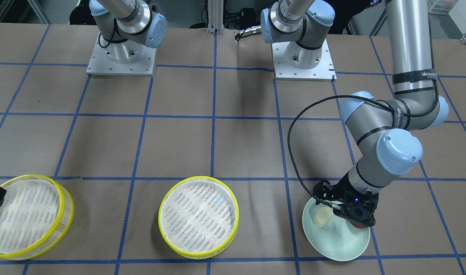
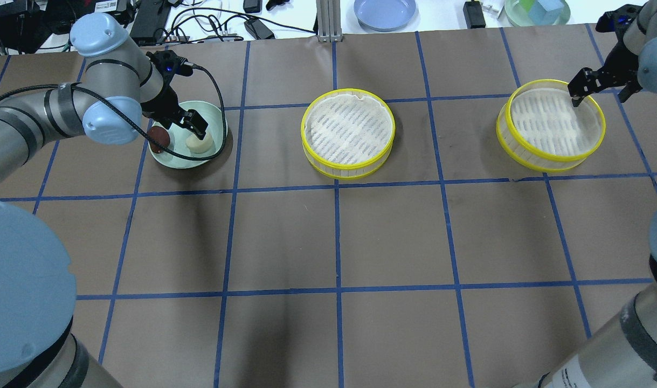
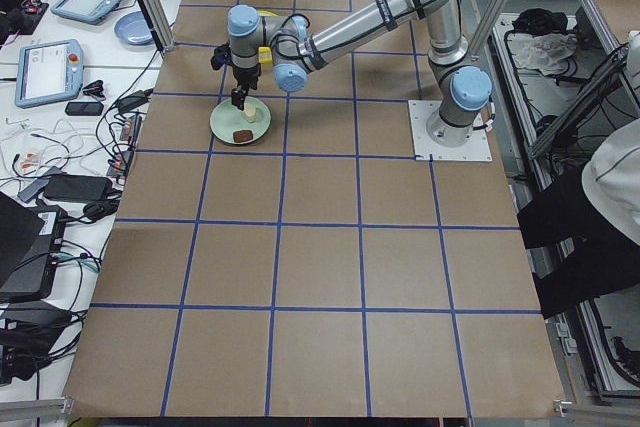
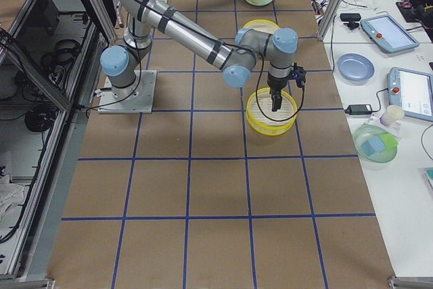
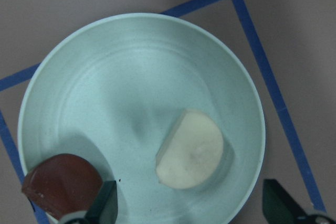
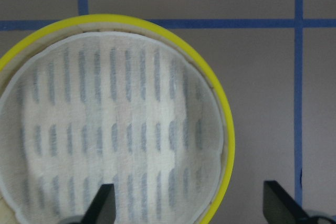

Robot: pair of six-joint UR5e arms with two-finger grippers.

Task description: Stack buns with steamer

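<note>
Cream bun (image 5: 191, 150), flat edge toward plate (image 5: 100, 82) centre, under wide-apart left gripper (image 5: 191, 209).

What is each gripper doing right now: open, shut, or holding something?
Left gripper: open over the cream bun, gripping nothing.
Right gripper: open over the steamer, holding nothing.

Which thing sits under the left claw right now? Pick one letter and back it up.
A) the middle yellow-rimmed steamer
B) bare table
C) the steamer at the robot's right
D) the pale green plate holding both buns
D: the left wrist view shows the left claw open above the pale green plate, where the cream bun and the brown bun lie.
</note>
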